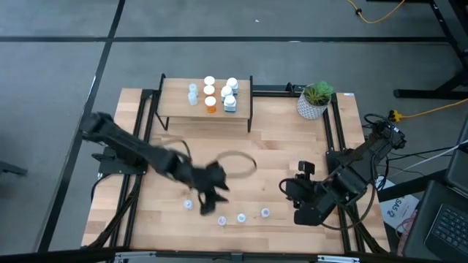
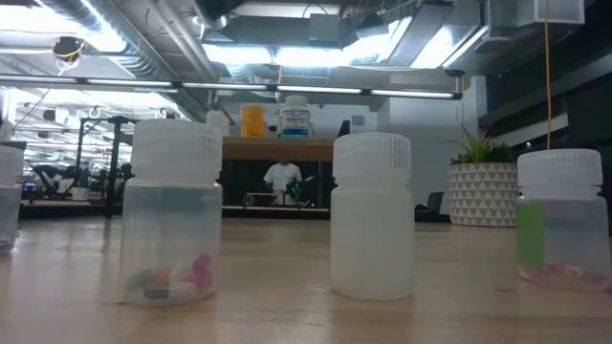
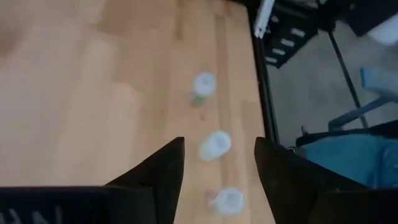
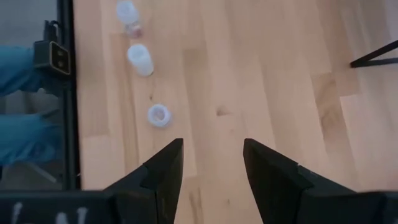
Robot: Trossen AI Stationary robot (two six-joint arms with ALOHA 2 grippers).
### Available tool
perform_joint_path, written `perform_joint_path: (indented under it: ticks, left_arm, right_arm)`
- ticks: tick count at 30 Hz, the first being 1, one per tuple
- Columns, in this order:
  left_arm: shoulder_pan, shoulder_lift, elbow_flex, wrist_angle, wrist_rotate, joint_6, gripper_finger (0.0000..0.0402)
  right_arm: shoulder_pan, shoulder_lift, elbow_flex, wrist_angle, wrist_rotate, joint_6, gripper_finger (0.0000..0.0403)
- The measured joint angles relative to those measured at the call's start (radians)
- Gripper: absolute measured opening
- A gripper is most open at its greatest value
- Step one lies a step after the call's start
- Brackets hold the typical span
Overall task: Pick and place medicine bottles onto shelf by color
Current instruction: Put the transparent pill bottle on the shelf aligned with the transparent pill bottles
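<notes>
Several pale translucent vials with white caps stand in a loose row on the table near its front edge (image 1: 188, 204) (image 1: 221, 220) (image 1: 241, 218) (image 1: 265, 212); the low view shows them close up (image 2: 172, 225) (image 2: 373, 215) (image 2: 562, 220). The shelf (image 1: 241, 109) at the back carries orange (image 1: 210, 104) and white bottles (image 1: 229, 102). My left gripper (image 1: 208, 201) (image 3: 219, 142) hovers open over the row's left part, holding nothing. My right gripper (image 1: 290, 188) (image 4: 213, 143) hangs open above bare table right of the row, tilted down.
A white pot with a green plant (image 1: 314, 102) stands at the back right of the table. Black frame rails (image 1: 333, 139) run along the table's sides. A person (image 2: 282, 177) shows in the room far behind the shelf.
</notes>
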Motion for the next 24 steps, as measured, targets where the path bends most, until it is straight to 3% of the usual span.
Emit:
perform_joint_path:
  ticks: [4, 12, 24]
  left_arm:
    - [-0.049, 0.165, 0.056, 0.087, -0.010, 0.014, 0.0188]
    - [-0.078, 0.396, 0.272, -0.092, -0.069, 0.033, 0.0188]
    - [-0.133, 0.598, 0.437, -0.141, -0.174, 0.077, 0.0188]
  right_arm:
    - [0.025, 0.000, 0.000, 0.000, 0.000, 0.037, 0.0171]
    - [0.086, 0.000, 0.000, -0.004, -0.044, 0.098, 0.0171]
    - [0.177, 0.000, 0.000, -0.003, -0.043, 0.208, 0.0171]
